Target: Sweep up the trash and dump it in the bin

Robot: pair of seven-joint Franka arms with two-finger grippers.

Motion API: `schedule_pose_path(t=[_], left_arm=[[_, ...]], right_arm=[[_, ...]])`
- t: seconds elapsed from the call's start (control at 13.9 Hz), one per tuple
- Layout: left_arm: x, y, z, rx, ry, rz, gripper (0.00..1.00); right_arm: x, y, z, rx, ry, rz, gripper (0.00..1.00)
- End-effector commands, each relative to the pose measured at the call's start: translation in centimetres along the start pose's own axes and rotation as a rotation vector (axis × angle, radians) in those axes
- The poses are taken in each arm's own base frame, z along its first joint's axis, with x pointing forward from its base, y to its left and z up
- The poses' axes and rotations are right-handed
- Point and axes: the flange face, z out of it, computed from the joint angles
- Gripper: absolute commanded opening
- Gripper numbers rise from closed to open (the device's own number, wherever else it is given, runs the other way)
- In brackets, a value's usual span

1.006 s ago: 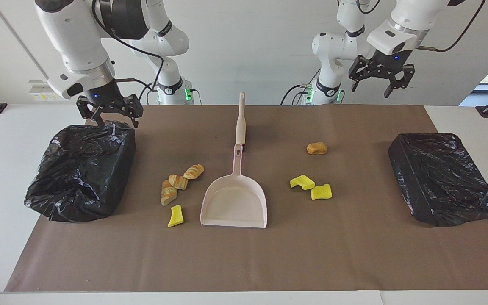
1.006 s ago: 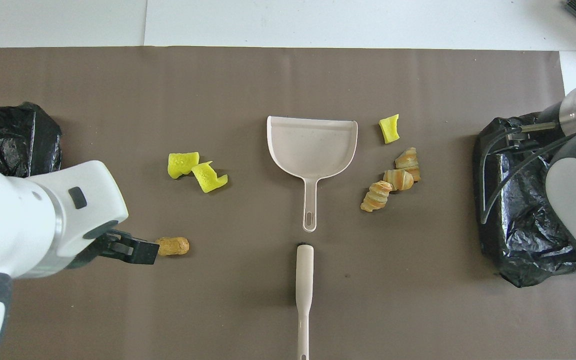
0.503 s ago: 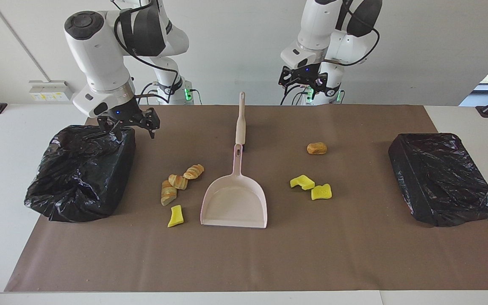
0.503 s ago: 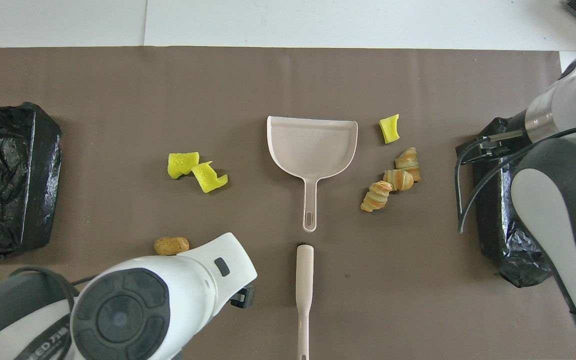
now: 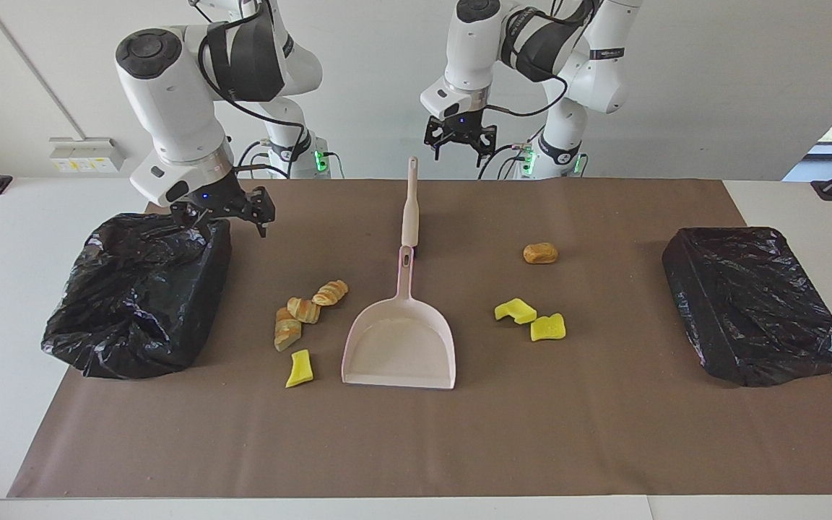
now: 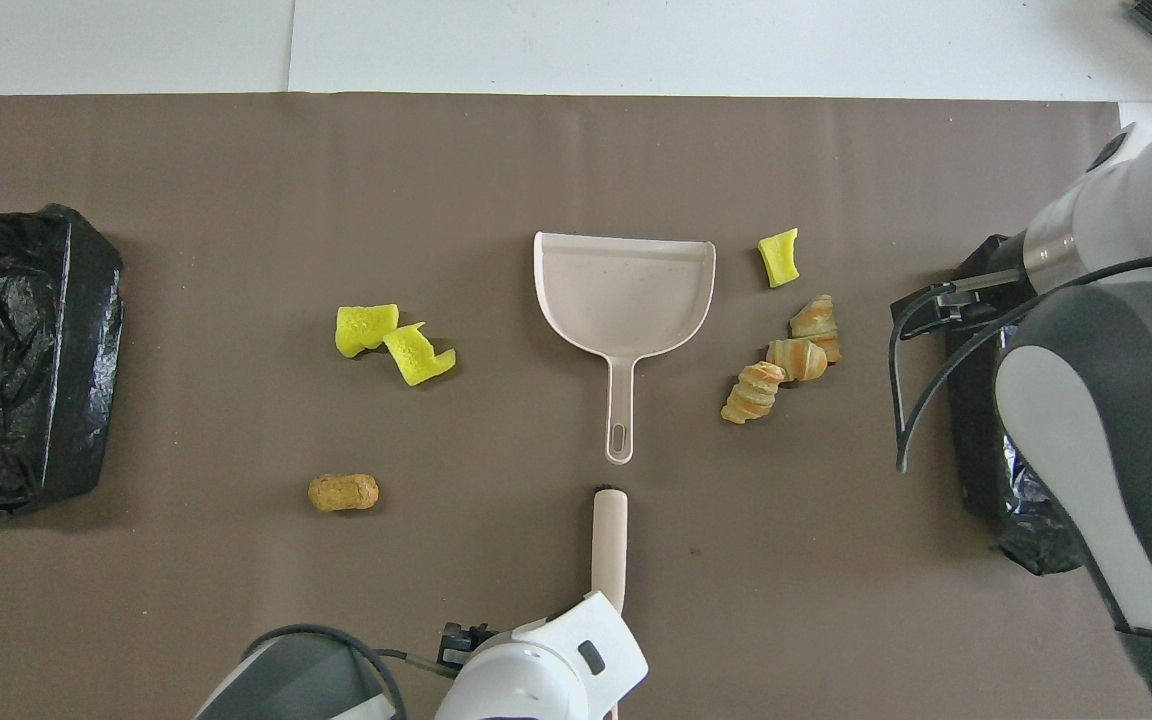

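Left gripper (image 5: 461, 146): swung in from the left arm's end of the table over the last second; now hanging over the robots' end of the brush handle, fingers spread wide, holding nothing.
Long cream-handled plastic brush (image 5: 409, 206): lying untouched, in line with the dustpan's handle, a small gap between.
Right gripper (image 5: 222, 217): edged off the crumpled black bag-lined bin (image 5: 138, 289) toward the table's middle; over that bin's corner, fingers wide, empty.
Brown oval bun (image 5: 540, 253): unmoved, nearest the robots of the trash.
Three golden-brown striped croissant pastries (image 5: 305, 308): clustered beside the dustpan, toward the right arm's end.
Three bright yellow spongy chunks (image 5: 516, 310): two touching, one alone (image 5: 300, 368).
Pale pink plastic dustpan (image 5: 399, 350): empty.
Meaning: likely brush pickup next; sweeping not begun.
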Motion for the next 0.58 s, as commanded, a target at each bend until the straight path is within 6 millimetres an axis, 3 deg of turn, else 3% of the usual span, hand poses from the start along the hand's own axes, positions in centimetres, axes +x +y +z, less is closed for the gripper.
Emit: schedule_pose_path(t=[0.0,0.22,0.36,0.5], left_arm=[[-1.1,3.0,4.2,-0.025,0.016,-0.006,1.0],[-1.1,4.9,7.0,-0.037,0.029,-0.024,1.0],[-2.3,6.2,8.1,-0.03,0.021,0.007,1.0],[-2.5,6.3,8.3,-0.025,0.017,0.009,1.0]], right_arm=[[-0.3,-3.7,0.5,0.022,0.001,0.001,1.0],[-0.6,-7.7,1.2,0.016,-0.017,0.011,1.0],[-0.7,-11.6,3.2,0.007,-0.048,-0.035,1.0],[0.1,-12.3,4.5,0.013,-0.053,-0.001,1.0]])
